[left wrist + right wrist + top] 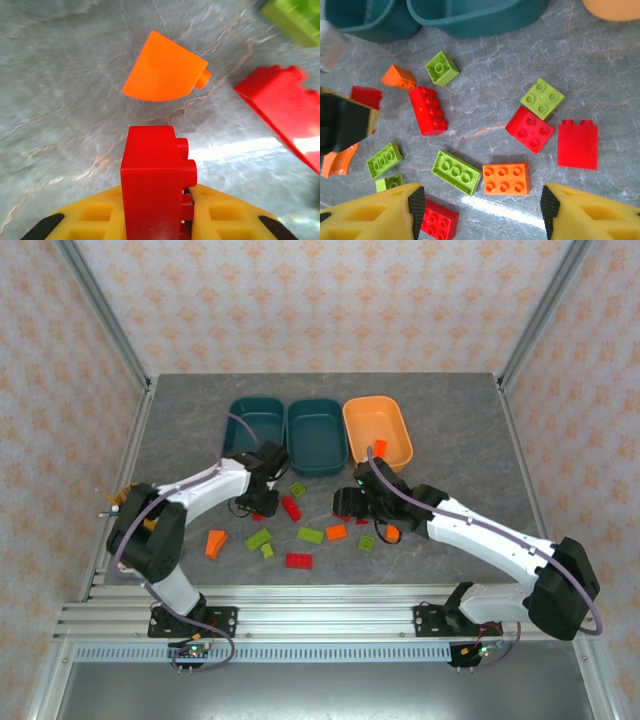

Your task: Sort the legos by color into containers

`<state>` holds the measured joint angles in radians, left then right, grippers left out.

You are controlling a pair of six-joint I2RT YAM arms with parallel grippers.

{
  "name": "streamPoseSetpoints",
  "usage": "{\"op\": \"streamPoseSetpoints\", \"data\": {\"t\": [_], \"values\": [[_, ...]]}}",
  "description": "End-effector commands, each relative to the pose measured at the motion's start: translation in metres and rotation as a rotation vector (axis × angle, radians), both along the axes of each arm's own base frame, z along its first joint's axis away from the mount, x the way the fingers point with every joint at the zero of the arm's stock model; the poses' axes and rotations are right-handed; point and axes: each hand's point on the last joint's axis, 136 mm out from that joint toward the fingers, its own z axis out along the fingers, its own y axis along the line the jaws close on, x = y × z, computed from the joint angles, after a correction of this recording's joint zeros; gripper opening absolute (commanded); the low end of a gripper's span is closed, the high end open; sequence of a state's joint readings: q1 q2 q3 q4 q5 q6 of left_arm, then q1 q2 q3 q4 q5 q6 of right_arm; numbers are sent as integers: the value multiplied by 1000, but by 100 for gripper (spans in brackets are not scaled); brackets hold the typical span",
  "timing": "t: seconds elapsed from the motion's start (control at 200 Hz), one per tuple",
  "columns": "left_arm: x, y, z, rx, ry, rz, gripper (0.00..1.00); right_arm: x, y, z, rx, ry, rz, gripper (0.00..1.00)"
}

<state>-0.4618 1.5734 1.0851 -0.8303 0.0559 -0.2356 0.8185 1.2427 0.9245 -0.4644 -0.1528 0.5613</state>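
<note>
Red brick in my grip
My left gripper (158, 212) clamps a red brick (152, 175), an orange wedge (162, 67) just ahead; my right gripper (481, 202) gapes over loose bricks (506, 178), tubs (480, 17) beyond.

Red, green and orange legos (298, 560) lie scattered near three tubs (316, 403).

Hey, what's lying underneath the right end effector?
Below the open right end effector sit an orange six-stud brick and a long green brick on the table. A red brick is partly covered by one finger, so its full shape can't be seen.
</note>
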Motion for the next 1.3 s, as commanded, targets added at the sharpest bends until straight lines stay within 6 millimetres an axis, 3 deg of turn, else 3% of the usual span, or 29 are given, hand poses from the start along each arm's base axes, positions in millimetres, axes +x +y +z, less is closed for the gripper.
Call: {"op": "streamPoseSetpoints", "data": {"t": [0.0, 0.135, 0.32, 0.5, 0.636, 0.771, 0.976, 1.146, 1.296], "values": [[1, 4, 53, -52, -78, 83, 26, 10, 1, 34, 22, -94, -11, 64], [26, 17, 86, -78, -125, 183, 26, 22, 11, 54, 47, -146, -10, 64], [89, 44, 101, -84, -179, 337, 26, 46, 31, 75, 55, -189, -8, 65], [150, 51, 81, -91, -169, 399, 26, 73, 46, 76, 93, -147, -30, 65], [180, 53, 40, -58, -101, 420, 27, 88, 45, 66, 93, -87, -70, 65], [193, 53, 13, -43, -61, 420, 29, 96, 44, 56, 117, -40, -86, 65], [197, 52, -13, -47, -11, 410, 31, 103, 52, 61, 185, -63, -60, 65], [196, 51, -20, -45, 13, 406, 39, 113, 70, 79, 251, -133, 7, 65], [197, 49, -11, -61, -3, 404, 51, 122, 78, 90, 238, -180, 49, 65]]}}
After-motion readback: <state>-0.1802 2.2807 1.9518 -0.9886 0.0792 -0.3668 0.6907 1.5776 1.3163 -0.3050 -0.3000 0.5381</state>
